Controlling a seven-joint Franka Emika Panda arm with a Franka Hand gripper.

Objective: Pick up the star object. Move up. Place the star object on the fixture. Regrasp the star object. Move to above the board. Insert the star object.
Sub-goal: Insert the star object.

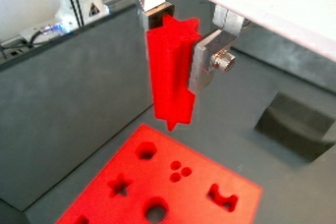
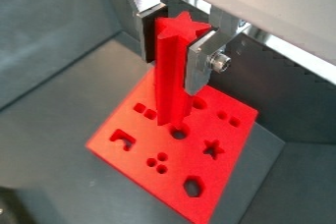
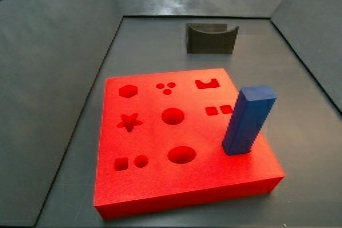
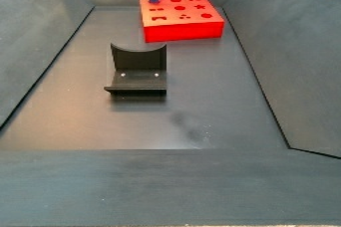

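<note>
Red star object (image 1: 171,71) hangs upright, clamped between the silver fingers (image 2: 199,63) of the gripper (image 2: 178,33), high over the board (image 3: 154,187). Blue block (image 3: 246,120) stands in the board; the fixture (image 4: 138,70) sits well apart, bare.

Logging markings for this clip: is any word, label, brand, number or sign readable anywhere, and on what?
None: no readable text in any view.
Board: only cut-out shapes, no lettering.
Star object, held in the gripper above the board: plain red.
Fixture and blue block: unmarked.
</note>
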